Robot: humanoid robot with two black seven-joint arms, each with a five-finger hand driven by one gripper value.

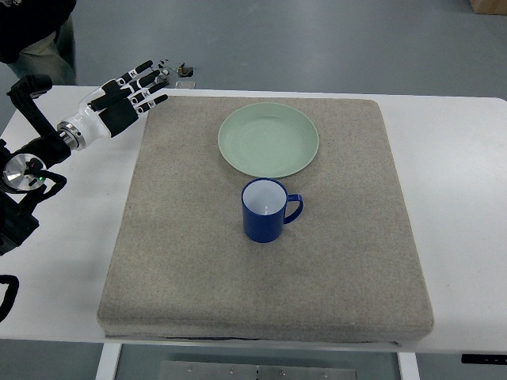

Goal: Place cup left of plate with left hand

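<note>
No legible text, labels, brands, numbers or signs appear. The blue cup, the pale green plate, the grey mat and the white table carry no print. Small markings on the left hand are too fine to read.

- Even, cool overhead light fell on the white table and grey mat.
- The blue cup cast only a faint, soft shadow.
- The image was sharp, without glare; the table's far edge bowed slightly.
</note>
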